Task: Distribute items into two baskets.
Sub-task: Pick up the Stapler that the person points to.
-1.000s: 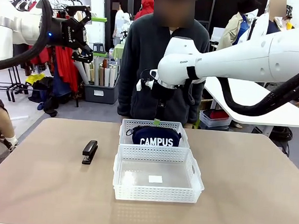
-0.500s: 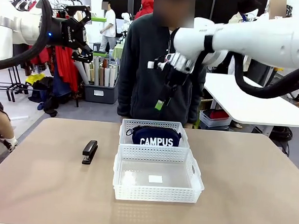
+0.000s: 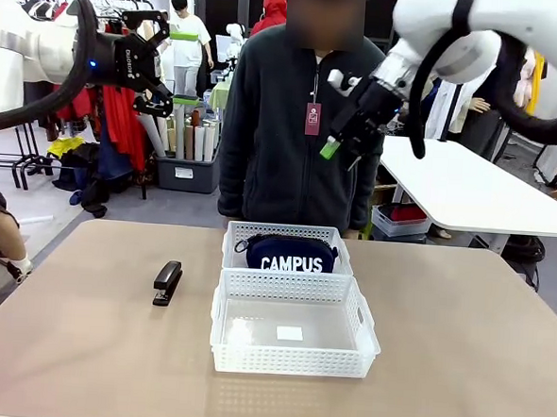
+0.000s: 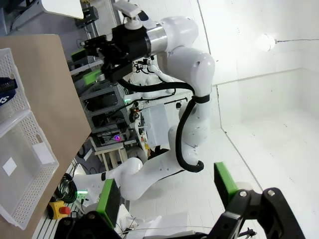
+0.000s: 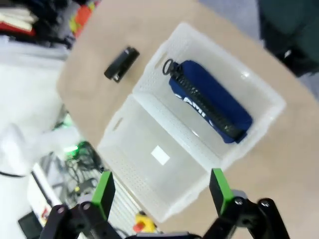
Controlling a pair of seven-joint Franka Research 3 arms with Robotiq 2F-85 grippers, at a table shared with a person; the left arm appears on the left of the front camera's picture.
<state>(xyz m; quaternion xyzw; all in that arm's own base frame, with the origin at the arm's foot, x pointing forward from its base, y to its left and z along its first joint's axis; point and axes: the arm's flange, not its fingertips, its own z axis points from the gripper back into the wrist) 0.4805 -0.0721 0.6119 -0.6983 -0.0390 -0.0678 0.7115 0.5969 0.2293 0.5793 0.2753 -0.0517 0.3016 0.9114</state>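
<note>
Both wide, left tool (image 4: pixel 167 191), right tool (image 5: pixel 161 191); pouch (image 3: pixel 290 255) in basket (image 3: pixel 282 231), stapler (image 3: pixel 167 282) loose, person (image 3: pixel 274 123) behind

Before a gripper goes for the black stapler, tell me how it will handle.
The stapler looks rigid, so it shouldn't flop. It lies flat on the table on its long base, so a push should slide it, not roll it. Narrow and smooth-looking, it may slip when pinched.

Room around the stapler
The stapler (image 3: pixel 167 282) lies on the bare table (image 3: pixel 459 352), open from above and from the left. The near basket (image 3: pixel 293 361) stands near on its right, open on top.
</note>
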